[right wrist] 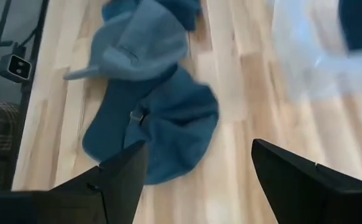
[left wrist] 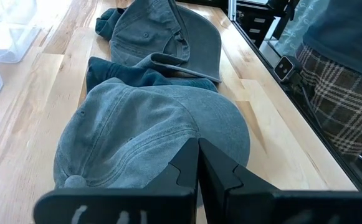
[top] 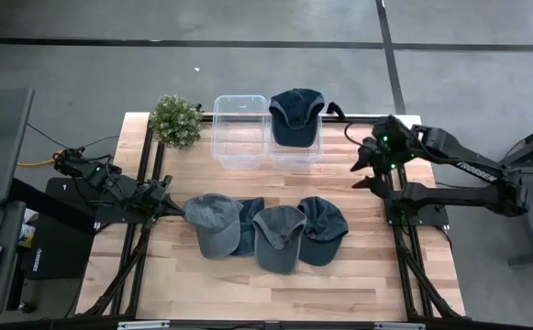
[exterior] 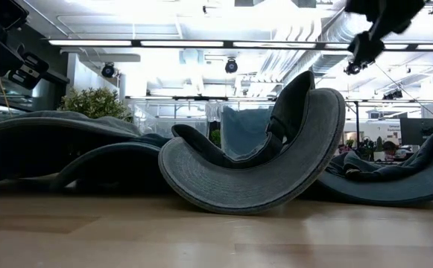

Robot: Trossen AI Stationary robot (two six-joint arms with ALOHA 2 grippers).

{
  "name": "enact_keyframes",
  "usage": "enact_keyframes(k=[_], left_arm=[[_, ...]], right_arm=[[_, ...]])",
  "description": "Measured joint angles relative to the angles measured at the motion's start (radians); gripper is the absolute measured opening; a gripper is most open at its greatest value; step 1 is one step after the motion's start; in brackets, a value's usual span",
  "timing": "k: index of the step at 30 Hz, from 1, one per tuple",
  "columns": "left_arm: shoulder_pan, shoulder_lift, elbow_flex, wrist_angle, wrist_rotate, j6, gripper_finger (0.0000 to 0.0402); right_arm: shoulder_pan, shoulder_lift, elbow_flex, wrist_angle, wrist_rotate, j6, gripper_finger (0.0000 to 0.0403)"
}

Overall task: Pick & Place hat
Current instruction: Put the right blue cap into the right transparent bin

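Right gripper [top: 369,168], fingers spread and empty, hangs at the table's 2 o'clock; the nearest hat [top: 324,229] lies toward 7 o'clock from it. Left gripper [top: 172,203], clenched, hovers above the left hat [top: 215,223].

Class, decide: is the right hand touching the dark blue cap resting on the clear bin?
Apart. In the high view the open right hand sits to the right of the clear bin, with bare tabletop between it and the dark blue cap.
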Motion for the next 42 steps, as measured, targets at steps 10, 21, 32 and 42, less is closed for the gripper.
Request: enact_keyframes(k=[10,21,32,42], left_arm=[[0.0,0.0,0.0,0.0,0.0,0.0,0.0],[0.0,0.0,0.0,0.0,0.0,0.0,0.0],[0.0,0.0,0.0,0.0,0.0,0.0,0.0],[0.0,0.0,0.0,0.0,0.0,0.0,0.0]], right_arm=[[0.125,-0.032,-0.188,0.105,0.032,0.334,0.0281],[0.215,-0.033,-0.355,0.146,0.033,0.668,0.0281],[0.252,-0.033,-0.417,0.149,0.036,0.882,0.0281],[0.308,0.006,-0.503,0.331,-0.023,1.118,0.0281]])
